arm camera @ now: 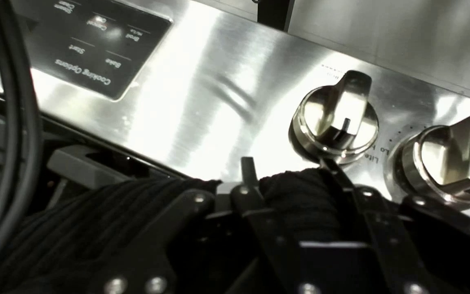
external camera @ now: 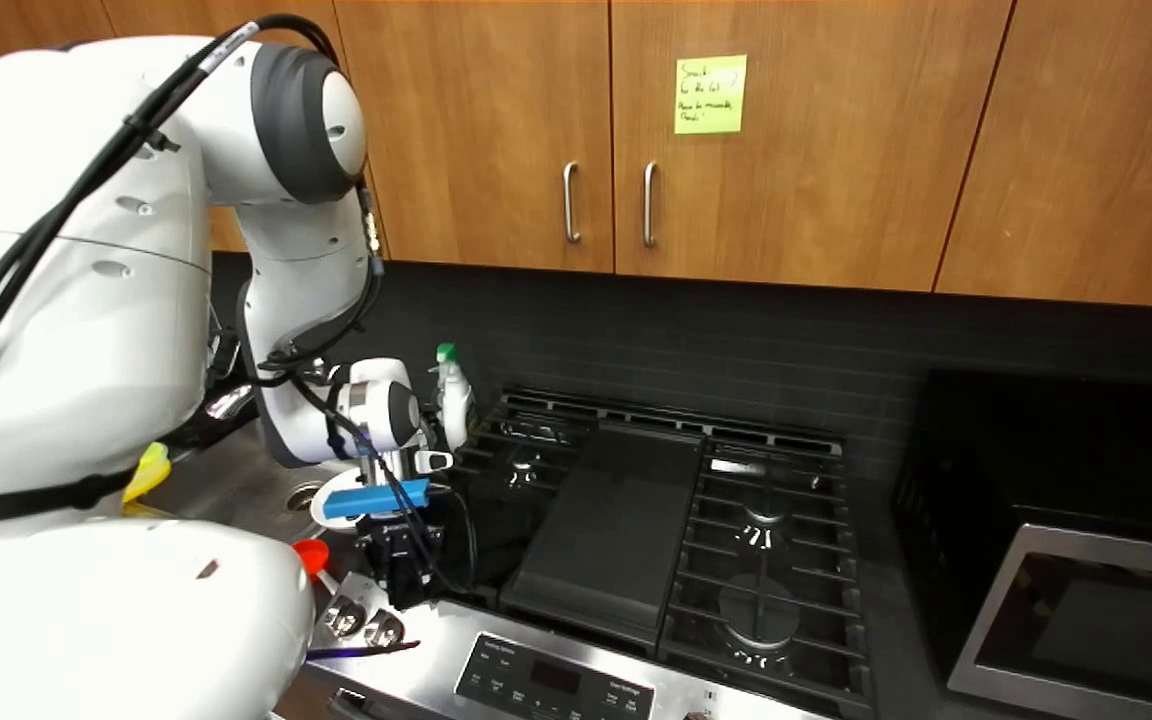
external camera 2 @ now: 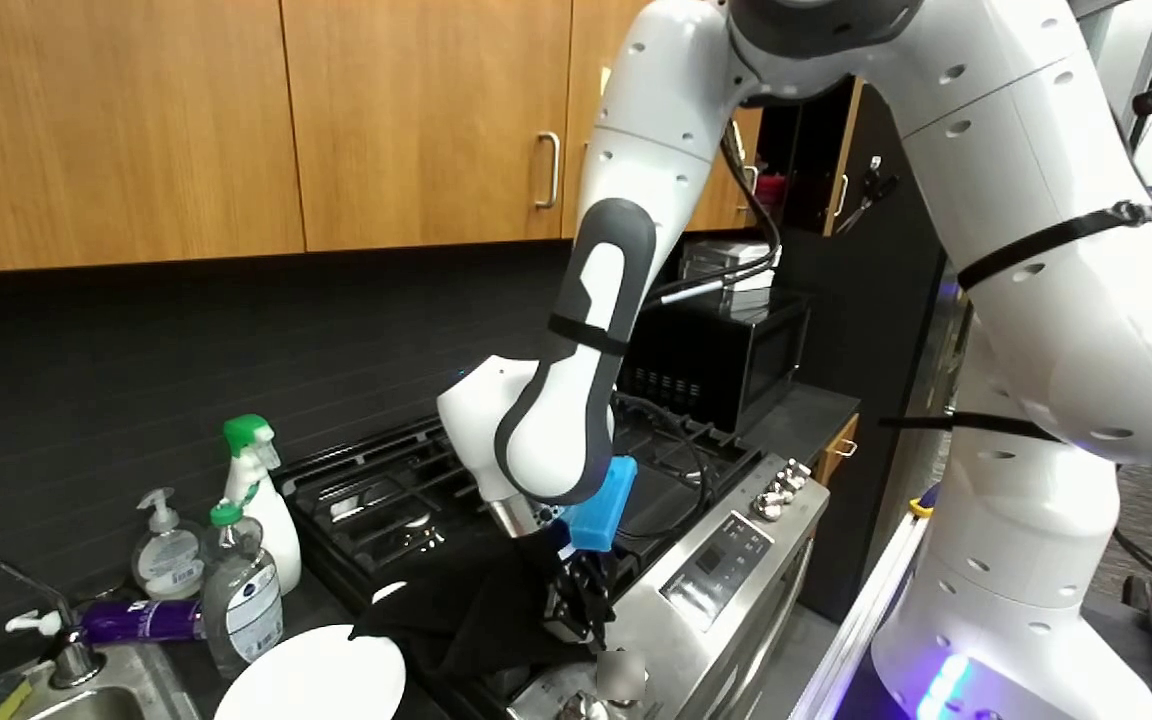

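We have black cloth (arm camera: 300, 200) between the jaws of the gripper (arm camera: 288, 165).
In the wrist view we see the jaws reach in from six o'clock and stand partway apart, ribbed cloth filling the gap and spreading toward eight; whether they clench it, we cannot tell. A metal knob (arm camera: 337, 118) shows just past them between one and two o'clock, a second knob (arm camera: 447, 163) near three, the control panel (arm camera: 96, 53) toward ten. In an exterior view we find the cloth running from the gripper toward nine o'clock over the stove (external camera 2: 376, 520) as far as a white plate (external camera 2: 311, 675), a blue block (external camera 2: 601, 505) at twelve. In an exterior view a dark griddle (external camera: 616, 530) lies at three o'clock from the gripper, a red scoop-like utensil (external camera: 311, 553) at nine.
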`<state>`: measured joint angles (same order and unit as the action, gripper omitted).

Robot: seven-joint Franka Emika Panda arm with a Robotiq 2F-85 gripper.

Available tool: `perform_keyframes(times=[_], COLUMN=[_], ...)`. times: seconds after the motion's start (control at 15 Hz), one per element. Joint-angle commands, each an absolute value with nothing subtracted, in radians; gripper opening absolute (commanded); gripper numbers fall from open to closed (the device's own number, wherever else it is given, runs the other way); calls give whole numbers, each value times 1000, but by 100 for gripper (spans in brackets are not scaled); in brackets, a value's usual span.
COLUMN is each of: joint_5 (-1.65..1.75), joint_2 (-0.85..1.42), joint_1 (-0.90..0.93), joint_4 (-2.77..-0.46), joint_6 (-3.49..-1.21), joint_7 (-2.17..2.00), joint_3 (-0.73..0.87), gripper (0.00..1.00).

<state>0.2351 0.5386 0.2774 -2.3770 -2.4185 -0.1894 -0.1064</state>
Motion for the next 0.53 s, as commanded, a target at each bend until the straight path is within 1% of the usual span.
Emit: perform_keyframes(times=[0.0, 0.13, 0.27, 0.33, 0.4, 0.47], joint_5=[261, 264, 263, 256, 256, 257], joint_2=[551, 532, 512, 502, 488, 471], joint_1=[311, 319, 321, 319, 321, 327], joint_4=[-2372, -2379, -2385, -2386, -2392, -2399], joint_6=[-2441, -2430, -2414, -2399, -2390, -2376], joint_7=[-209, -213, -214, -212, -220, -239], joint_3=[-82, -76, -71, -72, -71, -67], gripper=[12, 2, 0, 3, 1, 2])
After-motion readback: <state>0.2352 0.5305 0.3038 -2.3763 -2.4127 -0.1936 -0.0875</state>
